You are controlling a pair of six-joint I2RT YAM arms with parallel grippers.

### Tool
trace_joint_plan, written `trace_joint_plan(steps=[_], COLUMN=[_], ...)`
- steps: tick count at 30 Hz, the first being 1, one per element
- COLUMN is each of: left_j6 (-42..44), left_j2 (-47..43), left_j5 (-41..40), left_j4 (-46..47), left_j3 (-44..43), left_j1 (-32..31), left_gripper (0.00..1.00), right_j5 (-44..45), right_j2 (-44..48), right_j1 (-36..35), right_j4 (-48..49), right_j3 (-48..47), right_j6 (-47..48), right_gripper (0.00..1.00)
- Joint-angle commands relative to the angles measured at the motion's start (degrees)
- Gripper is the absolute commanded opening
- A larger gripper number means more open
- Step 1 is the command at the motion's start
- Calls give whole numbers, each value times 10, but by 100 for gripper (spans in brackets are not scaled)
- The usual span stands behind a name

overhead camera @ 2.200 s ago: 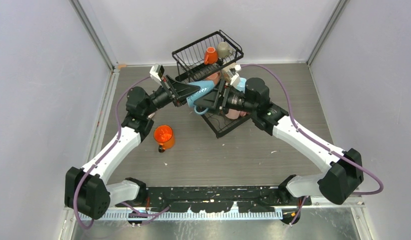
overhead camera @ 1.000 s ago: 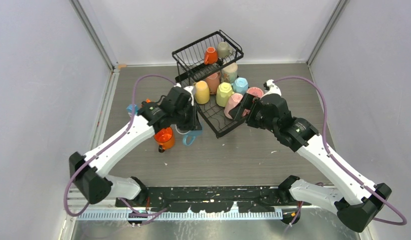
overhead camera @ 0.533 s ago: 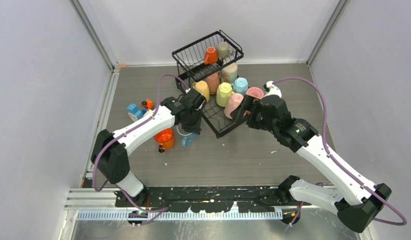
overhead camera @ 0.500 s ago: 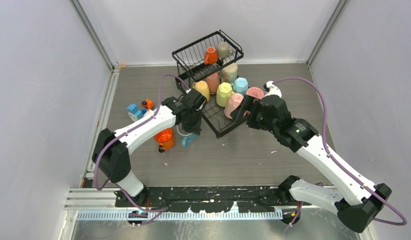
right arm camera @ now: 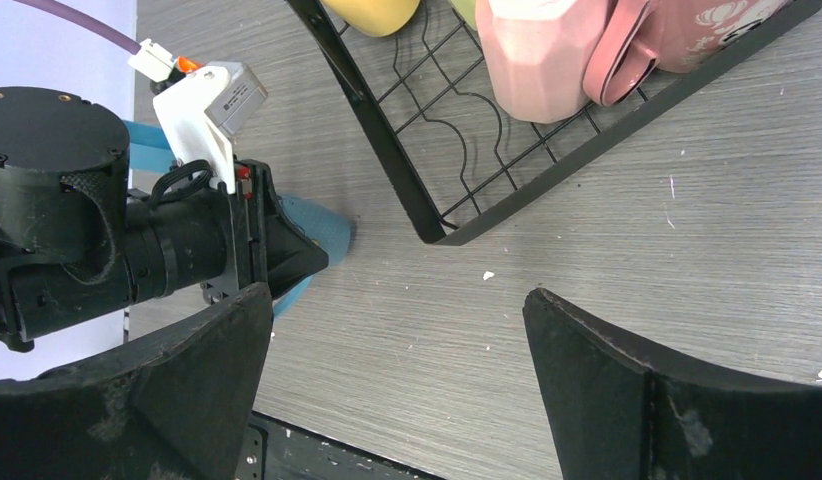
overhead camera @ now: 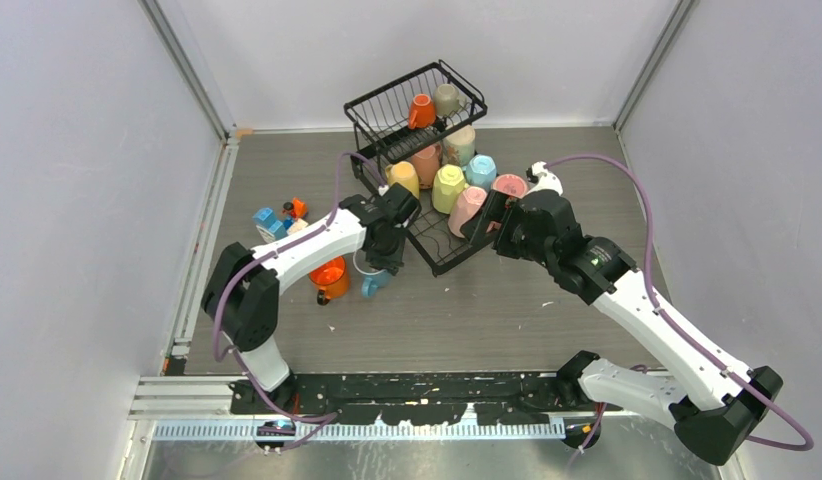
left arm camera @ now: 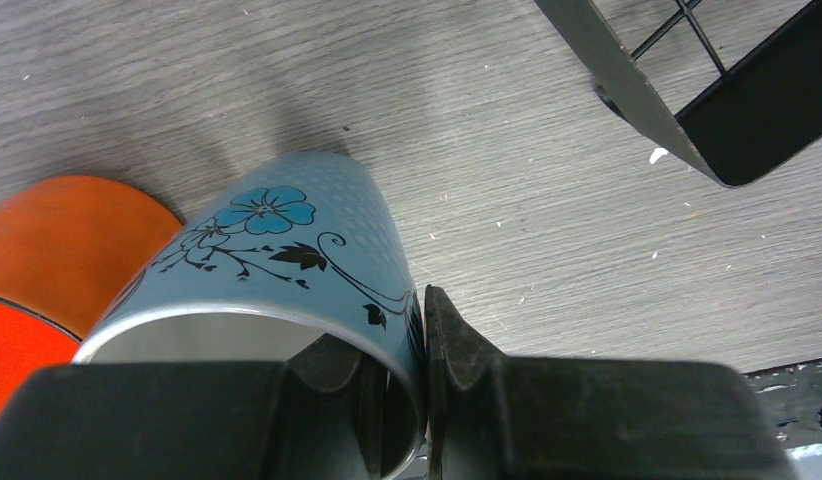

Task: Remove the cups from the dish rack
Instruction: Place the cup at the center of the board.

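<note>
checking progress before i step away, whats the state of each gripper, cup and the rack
left gripper: shut on blue cup by its rim
blue cup: held low beside orange cup, out of the rack
orange cup: upright on table, unloaded
right gripper: open, empty
dish rack: holds cups in both tiers

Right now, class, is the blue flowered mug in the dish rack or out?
Out: the blue mug, rim pinched by jaws of the left gripper, is over table beside the dish rack.
</note>
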State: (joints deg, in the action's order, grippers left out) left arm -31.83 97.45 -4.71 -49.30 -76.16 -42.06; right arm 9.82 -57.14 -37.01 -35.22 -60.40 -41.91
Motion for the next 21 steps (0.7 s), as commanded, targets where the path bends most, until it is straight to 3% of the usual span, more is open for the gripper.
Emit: trace_joint_plan(steps=[1, 21], left_j6=[15, 12], left_j2=[1, 6], left_j5=[-22, -35], left_j4=[-3, 7], left_j3=[-17, 24], left_j1=[-3, -1], left_gripper=[0, 0], right_j5=[2, -17], right_j2=[-3, -30], right_j1=[0, 1], right_j4=[16, 26], right_j3=[-2, -8], right_j6=[8, 5], right_gripper=[100, 100])
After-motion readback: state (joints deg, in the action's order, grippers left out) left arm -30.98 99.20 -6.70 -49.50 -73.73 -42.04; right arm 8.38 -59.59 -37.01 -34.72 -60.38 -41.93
